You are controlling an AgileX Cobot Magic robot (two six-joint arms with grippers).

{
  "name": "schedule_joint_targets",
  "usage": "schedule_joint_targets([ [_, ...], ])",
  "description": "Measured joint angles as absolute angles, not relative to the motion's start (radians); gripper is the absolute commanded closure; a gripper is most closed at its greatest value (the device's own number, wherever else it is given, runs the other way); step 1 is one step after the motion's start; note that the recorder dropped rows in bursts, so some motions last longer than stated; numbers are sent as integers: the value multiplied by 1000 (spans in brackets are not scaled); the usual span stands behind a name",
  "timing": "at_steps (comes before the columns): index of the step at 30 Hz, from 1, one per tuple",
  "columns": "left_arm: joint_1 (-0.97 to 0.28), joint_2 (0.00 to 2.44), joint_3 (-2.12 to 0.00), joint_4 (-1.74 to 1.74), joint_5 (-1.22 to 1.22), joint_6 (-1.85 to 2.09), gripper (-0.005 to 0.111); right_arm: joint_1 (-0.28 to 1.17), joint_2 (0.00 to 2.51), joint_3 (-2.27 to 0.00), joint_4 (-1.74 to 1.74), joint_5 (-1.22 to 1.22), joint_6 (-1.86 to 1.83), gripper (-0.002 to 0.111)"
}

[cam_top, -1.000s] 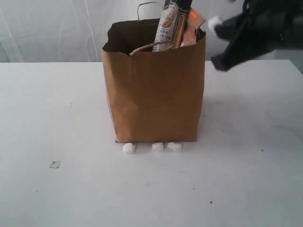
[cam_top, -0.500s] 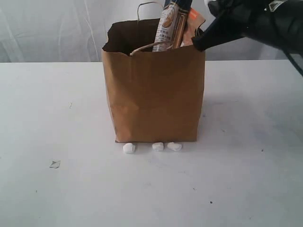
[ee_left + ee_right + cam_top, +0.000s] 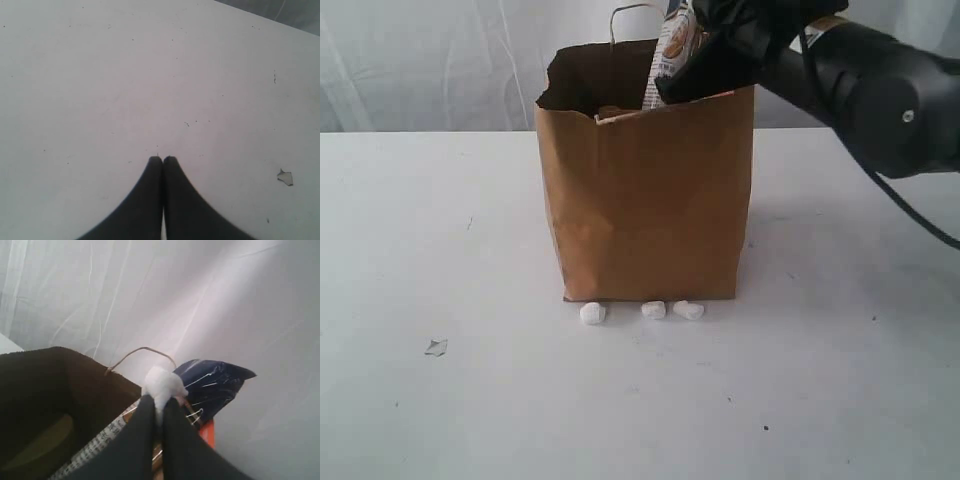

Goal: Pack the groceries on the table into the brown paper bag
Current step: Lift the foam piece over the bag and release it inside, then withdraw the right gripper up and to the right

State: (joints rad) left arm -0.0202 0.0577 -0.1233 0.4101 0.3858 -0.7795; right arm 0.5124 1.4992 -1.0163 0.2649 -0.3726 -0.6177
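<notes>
The brown paper bag (image 3: 645, 210) stands upright mid-table with its mouth open. The pasta packet (image 3: 672, 50) sticks out of it, and its dark-blue top (image 3: 212, 382) shows in the right wrist view beside an orange corner of the pouch (image 3: 206, 432). My right gripper (image 3: 705, 30) hangs over the bag's mouth at its right side, shut (image 3: 160, 402) on a small white lump (image 3: 162, 382). My left gripper (image 3: 162, 159) is shut with nothing in it, above the bare table (image 3: 100, 75), and is out of the exterior view. The jars, bottle and carton are hidden or out of view.
Three small white lumps (image 3: 653, 310) lie on the table against the bag's front foot. A scrap of paper (image 3: 436, 347) lies front left, also seen as a scrap (image 3: 285, 177) near the left gripper. The bag's far handle (image 3: 142, 351) arches up. White sheeting hangs behind.
My right arm has swung left from beside the bag to over its mouth, carrying the white lump and now covering the pouch. The bag and the lumps on the table have not moved.
</notes>
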Motion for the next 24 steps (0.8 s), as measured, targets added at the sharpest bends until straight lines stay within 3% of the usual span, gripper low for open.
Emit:
schedule_joint_targets([
  [3,-20,58,-123,410,386,-779,107,512,1529,-1028,254,-377,-594,91],
  [7,-20,58,-123,410,386,-779,107,512,1548,-1034,252,-381,-567,53],
  [10,-20,58,-123,410,386,-779,107,512,1554,-1034,250,-395,-564,35],
  [24,-20,58,-123,410,386,-779,107,512,1532,-1034,262,-369,-560,38],
])
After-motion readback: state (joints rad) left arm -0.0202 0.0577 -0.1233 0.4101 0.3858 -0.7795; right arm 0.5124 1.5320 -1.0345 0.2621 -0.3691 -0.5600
